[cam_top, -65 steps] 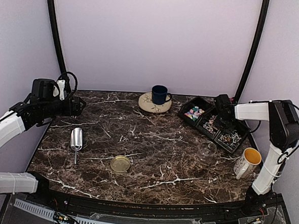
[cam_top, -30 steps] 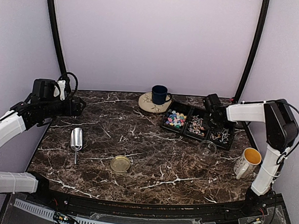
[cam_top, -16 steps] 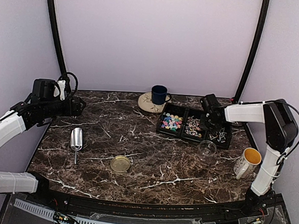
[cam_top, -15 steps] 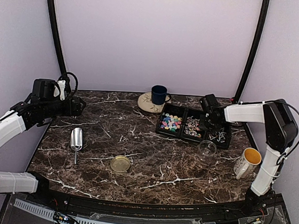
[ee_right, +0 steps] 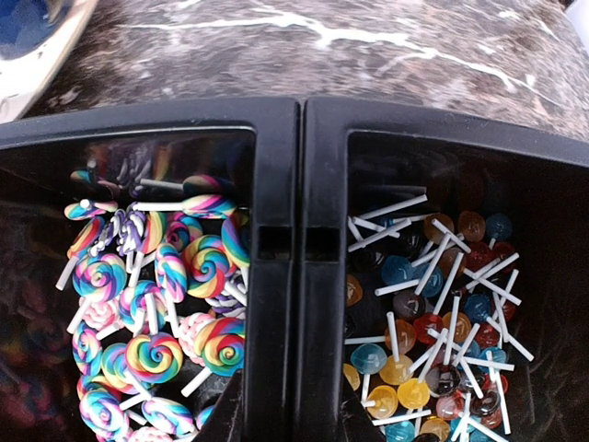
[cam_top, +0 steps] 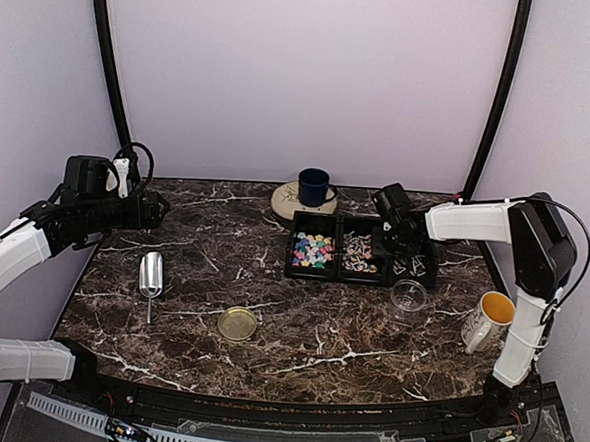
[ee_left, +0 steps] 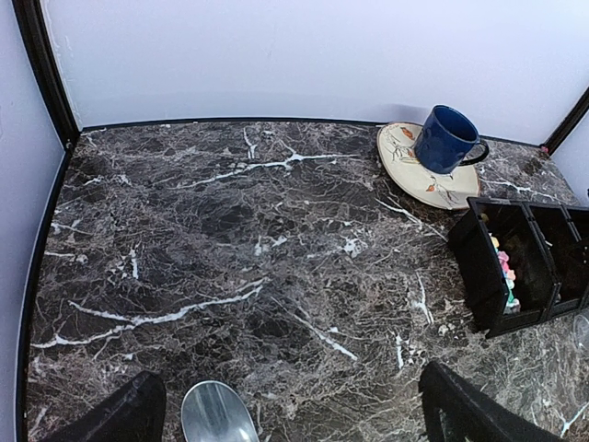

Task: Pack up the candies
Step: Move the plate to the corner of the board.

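Observation:
The black three-part tray [cam_top: 314,220] stands at the back right of the table. It holds the candies: pastel pieces [cam_top: 313,248] on the left, swirl lollipops [ee_right: 152,285] in the middle, round lollipops with white sticks [ee_right: 433,313] on the right. My right gripper [ee_right: 286,414] is shut on the tray's divider wall [ee_right: 290,184] between the middle and right compartments, and shows from above as the right gripper [cam_top: 394,237]. My left gripper [ee_left: 290,419] hangs open over the table's left side, above a metal scoop [ee_left: 216,419], holding nothing.
A small clear jar [cam_top: 408,296] stands just in front of the tray. The gold lid [cam_top: 238,324] lies front centre, the scoop [cam_top: 151,272] at the left. A blue mug [cam_top: 314,187] sits on a plate behind the tray. A yellow-lined mug [cam_top: 489,318] stands at the right edge.
My right gripper has dragged the tray leftward along the back of the table and turned it square. The left arm, scoop, lid and jar have not moved.

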